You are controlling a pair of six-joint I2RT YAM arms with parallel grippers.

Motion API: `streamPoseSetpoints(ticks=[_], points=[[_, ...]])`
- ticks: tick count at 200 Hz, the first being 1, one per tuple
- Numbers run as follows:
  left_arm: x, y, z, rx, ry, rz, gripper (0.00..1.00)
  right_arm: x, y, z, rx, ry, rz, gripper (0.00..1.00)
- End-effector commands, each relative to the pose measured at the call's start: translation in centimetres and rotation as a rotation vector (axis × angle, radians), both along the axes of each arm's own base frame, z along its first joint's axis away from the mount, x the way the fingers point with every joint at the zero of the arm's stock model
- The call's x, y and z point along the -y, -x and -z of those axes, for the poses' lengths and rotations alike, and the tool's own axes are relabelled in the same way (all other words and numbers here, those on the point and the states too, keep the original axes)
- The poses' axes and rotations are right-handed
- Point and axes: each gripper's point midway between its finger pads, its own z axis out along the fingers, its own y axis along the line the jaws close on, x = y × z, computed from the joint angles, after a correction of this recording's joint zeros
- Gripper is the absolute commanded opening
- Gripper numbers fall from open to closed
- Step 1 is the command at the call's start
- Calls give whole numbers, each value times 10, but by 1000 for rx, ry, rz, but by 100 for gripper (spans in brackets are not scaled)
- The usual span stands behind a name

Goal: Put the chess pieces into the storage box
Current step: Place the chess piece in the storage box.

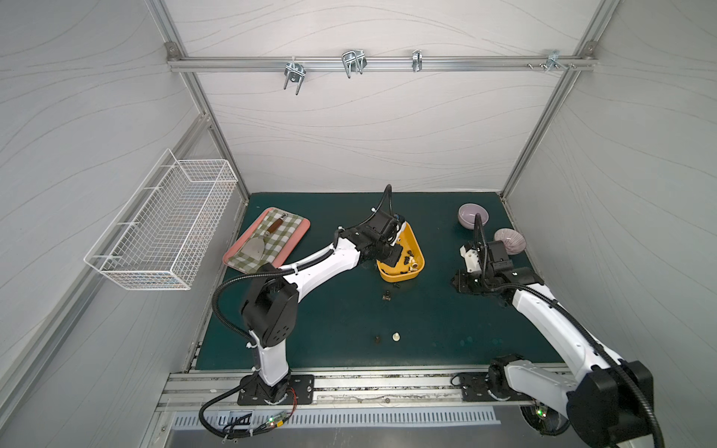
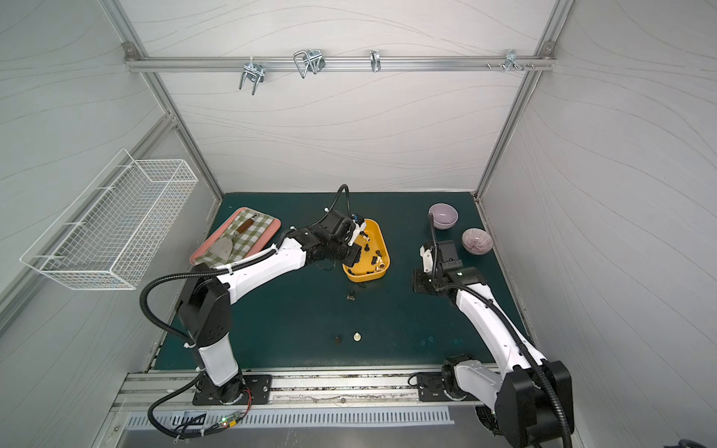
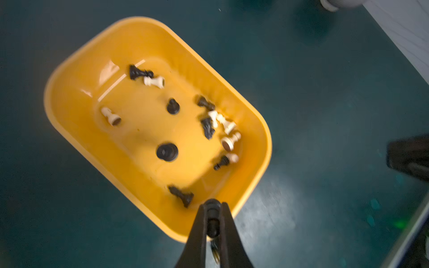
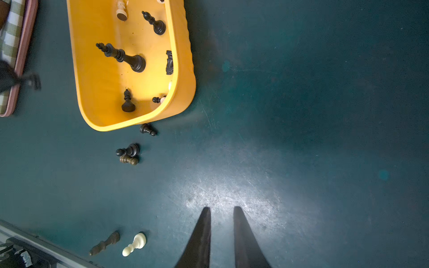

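Note:
The yellow storage box (image 1: pixel 410 241) (image 2: pixel 374 232) lies mid-mat, with several black and cream chess pieces (image 3: pixel 167 152) lying inside. Above the box's near corner (image 3: pixel 69 76) my left gripper (image 3: pixel 213 205) is shut on a small black chess piece (image 3: pixel 213 224). Loose pieces lie on the mat outside the box (image 4: pixel 92 69): a black one (image 4: pixel 148 129) by its rim, a black and brown pair (image 4: pixel 128 154), and nearer the front a brown piece (image 4: pixel 104 243) and a cream one (image 4: pixel 134 243) (image 1: pixel 396 336). Right of the box, my right gripper (image 4: pixel 220 207) (image 1: pixel 459 283) hangs low, narrowly open and empty.
A pink tray (image 1: pixel 302 229) with a checked cloth and a spatula sits at the back left. Two purple bowls (image 1: pixel 472 216) (image 1: pixel 510 241) stand at the back right, close behind the right arm. A white wire basket (image 1: pixel 163 229) hangs on the left wall.

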Motion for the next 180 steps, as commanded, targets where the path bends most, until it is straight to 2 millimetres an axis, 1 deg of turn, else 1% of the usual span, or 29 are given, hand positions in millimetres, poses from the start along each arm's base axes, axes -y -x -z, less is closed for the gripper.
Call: streamPoseSetpoints(ticks=[1, 8, 45, 49, 51, 53, 81, 113, 139, 180], points=[[5, -24, 4, 18, -30, 19, 11, 0, 5, -7, -10, -15, -2, 21], [7, -32, 6, 21, -31, 16, 11, 0, 6, -8, -8, -12, -3, 21], [6, -74, 17, 9, -19, -38, 12, 1, 8, -9, -7, -5, -11, 21], [4, -76, 23, 0, -26, -42, 12, 1, 9, -8, -9, -4, -12, 21], [5, -81, 18, 11, -18, -45, 12, 1, 9, -9, -9, -5, -12, 21], [6, -84, 16, 14, -18, -46, 12, 1, 9, -8, -11, -4, -11, 21], [1, -104, 29, -10, -27, -70, 12, 1, 10, -7, -16, -3, -13, 21], [0, -115, 41, -33, -23, -80, 13, 0, 8, -7, -20, -6, -10, 21], [-6, -122, 52, -50, -22, -95, 13, -2, 10, -6, -30, -9, -23, 21], [-2, -125, 60, -64, -6, -74, 13, -3, 11, -5, -33, 1, -29, 21]])
